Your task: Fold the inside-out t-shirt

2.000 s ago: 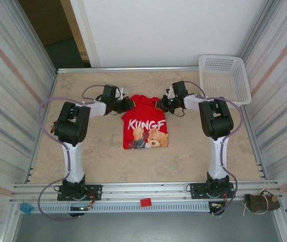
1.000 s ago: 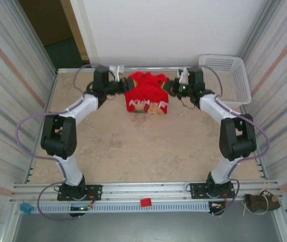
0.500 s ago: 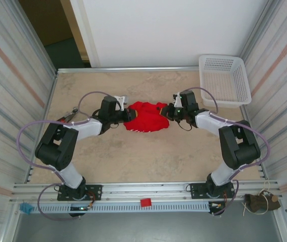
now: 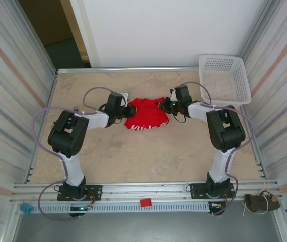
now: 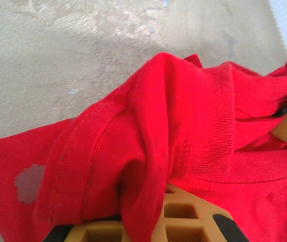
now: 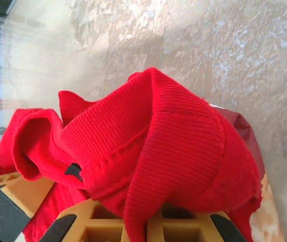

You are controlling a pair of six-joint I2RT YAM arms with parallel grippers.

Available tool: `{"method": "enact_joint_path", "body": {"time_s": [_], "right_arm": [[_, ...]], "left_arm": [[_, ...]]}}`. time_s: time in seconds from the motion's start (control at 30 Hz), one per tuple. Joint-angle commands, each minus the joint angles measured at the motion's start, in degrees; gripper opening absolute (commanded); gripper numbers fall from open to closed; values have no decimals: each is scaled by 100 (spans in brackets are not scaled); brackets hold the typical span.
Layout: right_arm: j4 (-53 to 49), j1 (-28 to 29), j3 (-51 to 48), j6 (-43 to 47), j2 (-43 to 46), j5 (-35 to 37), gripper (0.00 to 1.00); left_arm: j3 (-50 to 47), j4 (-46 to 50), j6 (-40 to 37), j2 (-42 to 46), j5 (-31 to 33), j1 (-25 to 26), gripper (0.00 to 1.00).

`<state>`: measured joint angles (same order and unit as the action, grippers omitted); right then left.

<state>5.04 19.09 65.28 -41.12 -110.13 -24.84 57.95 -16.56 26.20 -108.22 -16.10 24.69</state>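
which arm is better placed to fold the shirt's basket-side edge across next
Right. The right gripper is shut on the edge of the t-shirt nearest the white basket; the left gripper grips the far edge and would probably have to let go and cross over.

The t-shirt is soft, matt knit cloth with a ribbed neckband and stitched seams. The left end effector's fingers are matt tan plastic moulded in a grid. The table has a smooth, mottled stone-look top. The basket is white perforated plastic.
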Motion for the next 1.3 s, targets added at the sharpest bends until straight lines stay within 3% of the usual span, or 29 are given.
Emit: {"method": "enact_joint_path", "body": {"time_s": [0.0,0.07,0.13,0.2,0.3,0.4,0.53,0.7,0.87,1.1,1.27], "right_arm": [[-269,-85,355,242,-290,345,0],[-457,-96,568,289,-478,363,4],[-608,-110,716,347,-582,346,31],[-691,-145,729,409,-479,329,49],[-760,-321,574,412,1,345,57],[-920,-523,359,412,679,460,59],[-1200,-570,240,480,1320,303,55],[-1039,-306,284,269,1279,-385,24],[-384,28,415,-185,439,-764,6],[172,-137,405,-510,-722,-785,3],[301,-308,36,-590,-556,-940,4]], "left_arm": [[199,238,-89,-149,488,-157,0],[266,257,-52,-235,553,-166,0],[337,313,-19,-299,545,-183,7],[383,386,-13,-268,525,-200,28],[393,548,-67,40,531,-242,54],[363,782,-67,553,584,-411,69],[324,1052,54,1289,479,-545,76],[374,1077,465,1668,143,-41,79],[201,1,1239,949,-301,229,78],[-142,-733,1592,-192,-126,31,78],[-491,-1039,1689,-209,-230,-78,77]]}}
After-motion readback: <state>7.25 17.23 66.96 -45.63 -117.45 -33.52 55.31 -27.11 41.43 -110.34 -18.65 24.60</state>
